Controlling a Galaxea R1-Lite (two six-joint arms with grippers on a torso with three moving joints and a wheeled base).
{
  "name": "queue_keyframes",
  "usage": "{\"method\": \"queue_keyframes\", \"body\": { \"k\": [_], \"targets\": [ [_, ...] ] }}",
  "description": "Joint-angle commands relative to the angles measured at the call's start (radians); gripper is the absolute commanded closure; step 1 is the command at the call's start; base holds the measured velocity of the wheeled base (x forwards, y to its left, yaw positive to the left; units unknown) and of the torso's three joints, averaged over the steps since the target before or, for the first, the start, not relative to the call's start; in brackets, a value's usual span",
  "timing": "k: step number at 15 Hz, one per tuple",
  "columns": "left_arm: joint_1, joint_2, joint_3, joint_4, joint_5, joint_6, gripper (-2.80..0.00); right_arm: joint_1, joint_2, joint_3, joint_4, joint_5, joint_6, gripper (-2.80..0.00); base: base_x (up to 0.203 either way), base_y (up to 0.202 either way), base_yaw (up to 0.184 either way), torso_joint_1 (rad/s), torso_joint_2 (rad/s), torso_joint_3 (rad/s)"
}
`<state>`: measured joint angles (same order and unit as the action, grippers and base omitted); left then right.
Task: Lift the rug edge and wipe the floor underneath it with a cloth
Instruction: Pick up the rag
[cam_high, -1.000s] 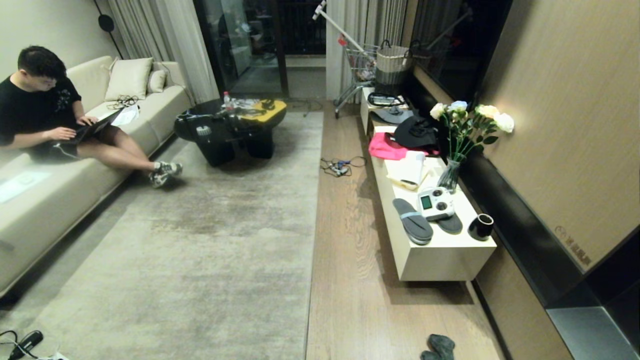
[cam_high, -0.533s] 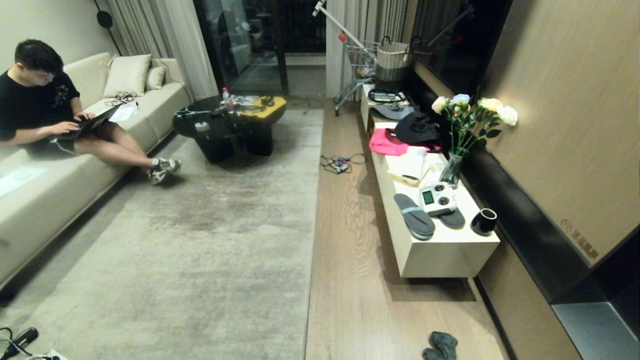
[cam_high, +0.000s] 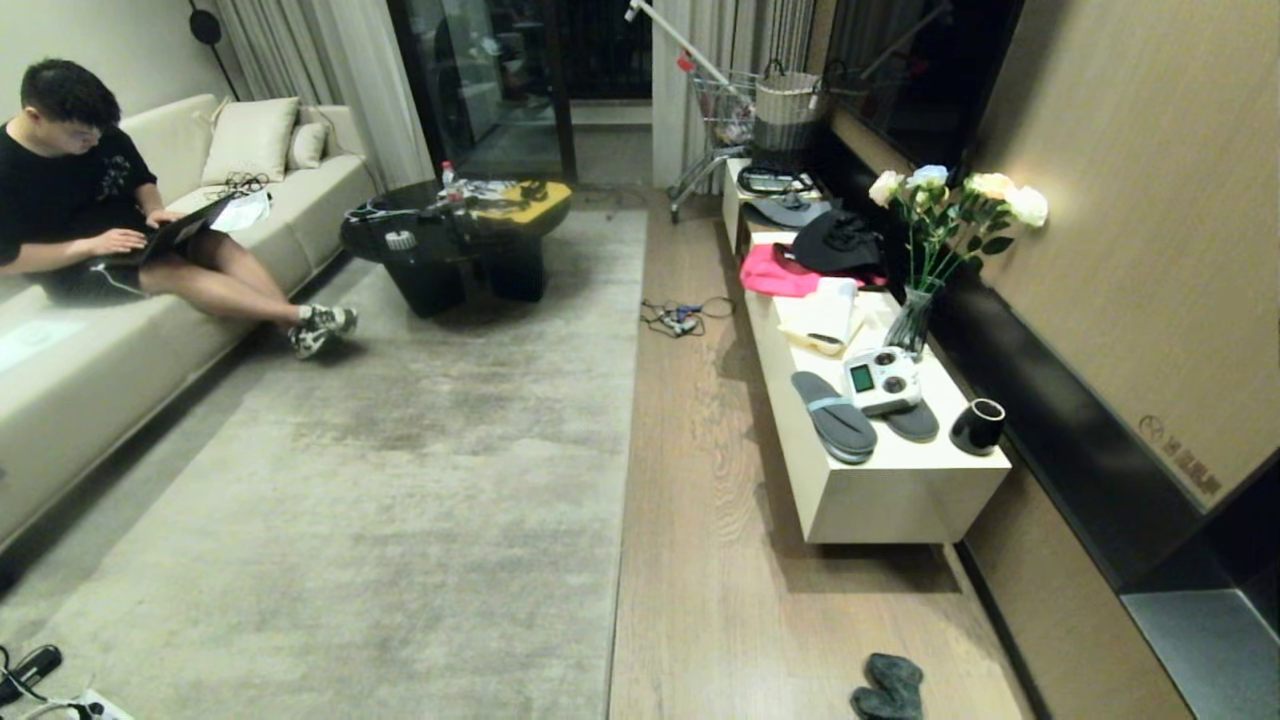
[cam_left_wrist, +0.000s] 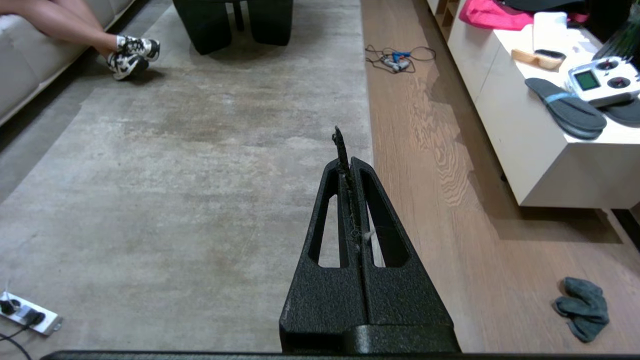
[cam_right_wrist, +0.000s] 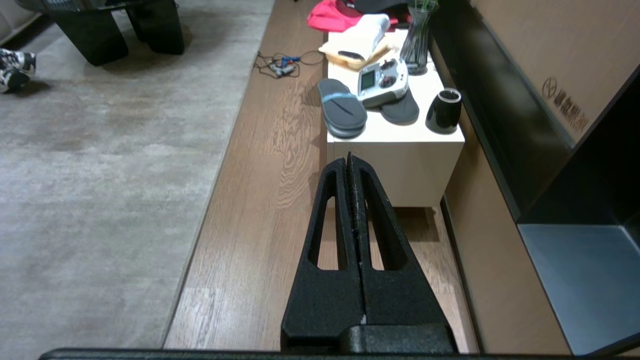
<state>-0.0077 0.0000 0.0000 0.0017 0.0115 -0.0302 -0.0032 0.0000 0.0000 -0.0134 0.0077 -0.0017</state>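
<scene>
The pale grey rug covers the middle of the room, and its straight rug edge runs along a strip of wood-grain floor. A dark grey-blue cloth lies crumpled on that strip, close by at the right, well apart from the rug. Neither arm shows in the head view. In the left wrist view my left gripper is shut and empty above the rug edge, with the cloth off to its side. My right gripper is shut and empty over the floor.
A low white cabinet lines the right wall, bearing slippers, a remote controller, a black cup and a flower vase. Cables lie on the floor farther off. A black coffee table stands on the rug; a person sits on the sofa. A power strip is at near left.
The whole head picture has shifted, so the camera has moved: far things sit higher in it and the cloth shows more fully. Nothing on the floor has moved.
</scene>
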Motion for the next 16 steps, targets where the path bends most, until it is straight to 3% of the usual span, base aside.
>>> {"method": "queue_keyframes", "body": {
  "k": [1,16],
  "targets": [
    [0.000,0.000,0.000,0.000,0.001,0.000,0.00,0.000,0.000,0.000,0.000,0.000,-0.001,0.00,0.000,0.000,0.000,-0.193,0.53,0.344],
    [0.000,0.000,0.000,0.000,0.001,0.000,0.00,0.000,0.000,0.000,0.000,0.000,-0.001,0.00,0.000,0.000,0.000,-0.129,0.50,0.370]
  ]
}}
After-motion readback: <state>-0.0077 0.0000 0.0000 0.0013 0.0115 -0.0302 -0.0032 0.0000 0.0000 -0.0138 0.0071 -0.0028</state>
